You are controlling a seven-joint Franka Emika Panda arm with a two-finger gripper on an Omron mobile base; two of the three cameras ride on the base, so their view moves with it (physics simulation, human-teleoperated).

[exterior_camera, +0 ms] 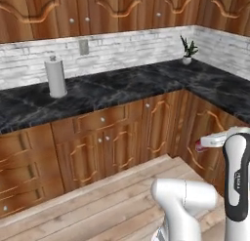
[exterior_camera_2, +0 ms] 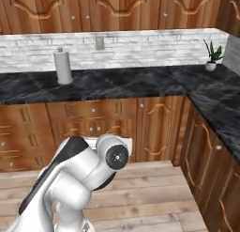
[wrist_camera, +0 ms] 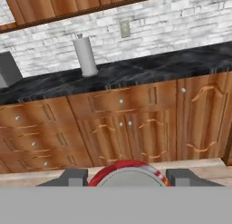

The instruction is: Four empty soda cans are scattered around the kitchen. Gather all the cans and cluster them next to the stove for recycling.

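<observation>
The red soda can [wrist_camera: 129, 173] sits between the two finger tips of the claw [wrist_camera: 128, 177], its silver top facing the hand camera and the fingers pressed against its sides, so I judge the claw closed on it, carried in the air well below the black marble desk [exterior_camera: 122, 89]. An empty can like this should be very light, thin-walled and easy to dent, with a smooth skin that could slip; a hold across the middle of the body, gently squeezed, looks safest. Going left to right along the desk from the paper towel roll [exterior_camera: 56, 77]: the roll stands upright near the white brick wall, a wall socket [exterior_camera: 84, 46] is just right of it, and a small potted plant [exterior_camera: 187, 50] sits far right in the corner. Wooden cabinets run below, a plank floor [exterior_camera: 112, 206] in front.
</observation>
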